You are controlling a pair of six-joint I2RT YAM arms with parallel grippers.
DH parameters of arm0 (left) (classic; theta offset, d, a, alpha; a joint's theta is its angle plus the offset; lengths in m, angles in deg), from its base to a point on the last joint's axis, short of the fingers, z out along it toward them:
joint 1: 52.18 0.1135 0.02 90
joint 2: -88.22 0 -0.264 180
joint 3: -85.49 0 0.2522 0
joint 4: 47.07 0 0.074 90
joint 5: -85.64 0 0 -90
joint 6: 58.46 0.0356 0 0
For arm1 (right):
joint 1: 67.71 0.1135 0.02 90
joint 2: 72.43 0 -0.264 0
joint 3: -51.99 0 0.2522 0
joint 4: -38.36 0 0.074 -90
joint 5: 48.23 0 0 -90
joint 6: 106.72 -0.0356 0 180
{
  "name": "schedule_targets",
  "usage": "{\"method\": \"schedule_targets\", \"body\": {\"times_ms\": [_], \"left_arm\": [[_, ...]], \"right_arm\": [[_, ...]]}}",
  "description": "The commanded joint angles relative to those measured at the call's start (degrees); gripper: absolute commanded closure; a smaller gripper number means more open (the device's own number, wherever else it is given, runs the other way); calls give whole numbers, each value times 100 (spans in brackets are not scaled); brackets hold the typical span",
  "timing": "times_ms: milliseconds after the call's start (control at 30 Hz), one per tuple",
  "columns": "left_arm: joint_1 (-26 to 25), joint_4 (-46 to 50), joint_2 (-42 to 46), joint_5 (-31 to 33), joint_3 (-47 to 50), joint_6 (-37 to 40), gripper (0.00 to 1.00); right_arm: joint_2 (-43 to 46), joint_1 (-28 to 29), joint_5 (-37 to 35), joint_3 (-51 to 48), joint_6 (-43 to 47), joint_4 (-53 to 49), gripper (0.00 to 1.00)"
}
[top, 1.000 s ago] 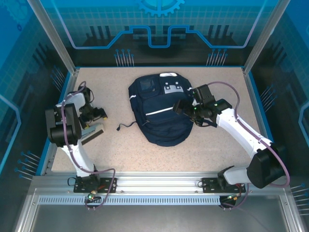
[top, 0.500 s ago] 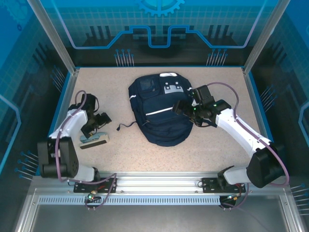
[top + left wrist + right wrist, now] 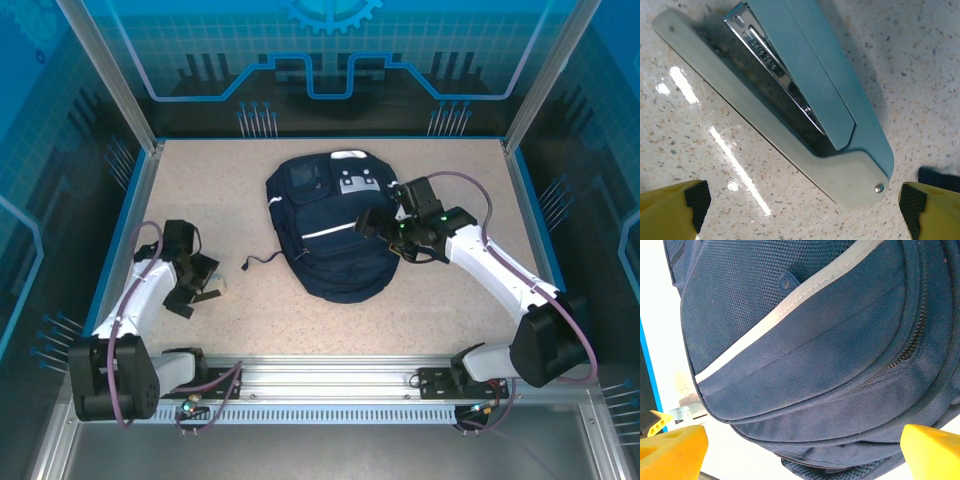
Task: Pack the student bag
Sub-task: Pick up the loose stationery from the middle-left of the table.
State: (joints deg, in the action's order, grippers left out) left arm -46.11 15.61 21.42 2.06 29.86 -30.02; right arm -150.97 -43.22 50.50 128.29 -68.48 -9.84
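The student bag (image 3: 335, 235) lies flat mid-table, a bit toward the far side. Its long axis runs near to far, with the white patches at the far end and the rounded bottom toward us. We see no open compartment from above. In the right wrist view the zipper (image 3: 910, 345) curves along the side below the white stripe (image 3: 790, 305), and we can't tell if it is parted. The right gripper (image 3: 372, 223) hangs over the bag's right edge with its fingers spread wide and nothing between them but bag fabric below. It is the nearer arm by far. The left gripper (image 3: 195, 290) is down at the near left of the table, well apart from the bag, which lies to its right and slightly farther. Its fingers are also spread, straddling a pale blue-grey stapler (image 3: 805, 100) on the tabletop without touching it. The stapler's long axis runs diagonally across the line between the fingers, and its hinge end sits closest to the gap. We judge the next move to be the left arm closing on the stapler near the hinge while the right works the bag opening. With the stapler at that slant, the grasp could twist it.
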Motion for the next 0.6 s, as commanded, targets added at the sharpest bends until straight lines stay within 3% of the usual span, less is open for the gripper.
{"method": "schedule_targets", "body": {"times_ms": [0,233,567], "left_arm": [[56,-297,-45,23,140,-940,1],[452,-802,-393,-36,203,-1263,1],[774,-717,-935,176,-59,-1304,4]], "right_arm": [[6,86,138,-67,137,34,0],[61,120,155,-49,219,7,0],[65,196,102,47,273,-90,0]]}}
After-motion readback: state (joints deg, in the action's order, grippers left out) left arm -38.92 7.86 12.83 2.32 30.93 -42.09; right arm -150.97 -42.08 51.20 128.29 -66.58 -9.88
